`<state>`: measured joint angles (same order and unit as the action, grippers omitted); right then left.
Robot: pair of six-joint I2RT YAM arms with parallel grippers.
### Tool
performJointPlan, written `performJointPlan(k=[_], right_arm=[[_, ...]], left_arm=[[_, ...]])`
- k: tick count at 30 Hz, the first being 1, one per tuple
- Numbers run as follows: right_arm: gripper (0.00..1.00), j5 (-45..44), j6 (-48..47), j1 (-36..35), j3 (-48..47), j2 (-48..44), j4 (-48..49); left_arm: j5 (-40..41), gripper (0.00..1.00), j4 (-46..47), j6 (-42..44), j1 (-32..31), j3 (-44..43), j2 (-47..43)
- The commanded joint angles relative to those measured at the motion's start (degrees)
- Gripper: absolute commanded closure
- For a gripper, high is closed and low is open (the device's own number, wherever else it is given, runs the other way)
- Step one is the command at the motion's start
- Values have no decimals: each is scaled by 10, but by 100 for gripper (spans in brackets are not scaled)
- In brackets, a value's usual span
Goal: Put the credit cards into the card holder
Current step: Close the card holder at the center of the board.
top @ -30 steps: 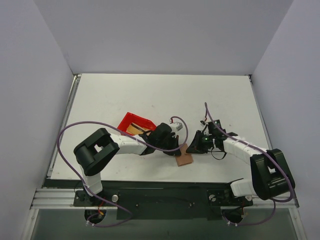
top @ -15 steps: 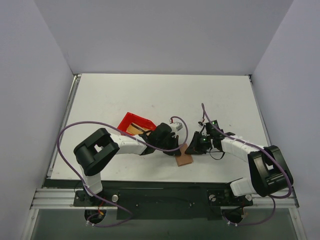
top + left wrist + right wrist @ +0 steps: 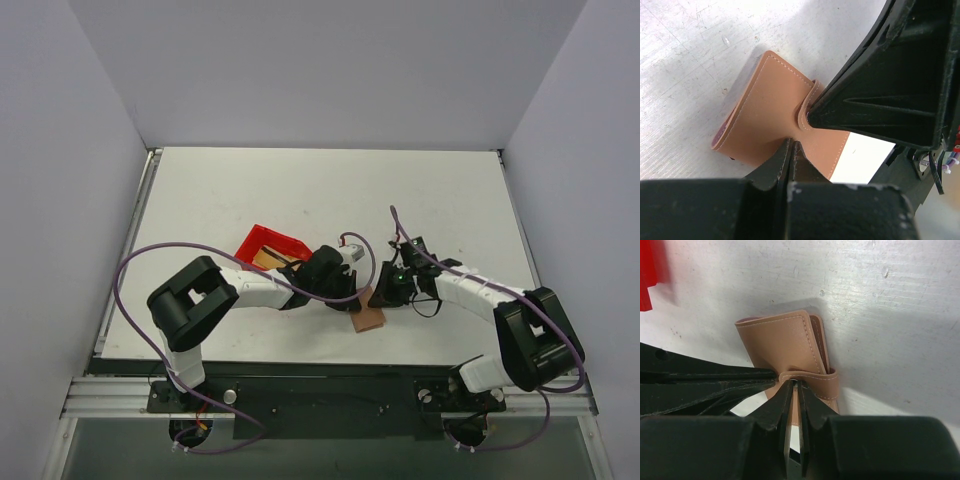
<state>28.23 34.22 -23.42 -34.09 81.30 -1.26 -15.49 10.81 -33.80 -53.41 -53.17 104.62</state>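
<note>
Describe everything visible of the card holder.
The card holder is a small brown leather-like wallet with pale edge stitching, folded closed, lying flat on the white table near the front. Its clasp tab wraps over one edge. The shut left gripper touches its cover; the right gripper seems to pinch the tab.

On surface (image 3: pixel 300 190), near centre: wallet (image 3: pixel 369 318), between left end effector (image 3: pixel 352 304) and right end effector (image 3: pixel 379 298), touching both. Bin (image 3: pixel 268 242): farther, left.
</note>
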Motion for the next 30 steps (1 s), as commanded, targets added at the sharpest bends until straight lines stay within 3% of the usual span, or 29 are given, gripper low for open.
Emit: performJointPlan(k=[1, 16, 24, 30], right_arm=[[96, -49, -7, -29, -18, 19, -39], [95, -188, -1, -97, -113, 92, -177], [96, -208, 9, -109, -128, 129, -195], [96, -201, 1, -110, -106, 77, -148]], left_arm=[[1, 100, 1, 8, 1, 5, 1], [1, 100, 13, 2, 1, 16, -1], [0, 100, 18, 2, 1, 17, -1], [-1, 100, 19, 4, 2, 17, -6]])
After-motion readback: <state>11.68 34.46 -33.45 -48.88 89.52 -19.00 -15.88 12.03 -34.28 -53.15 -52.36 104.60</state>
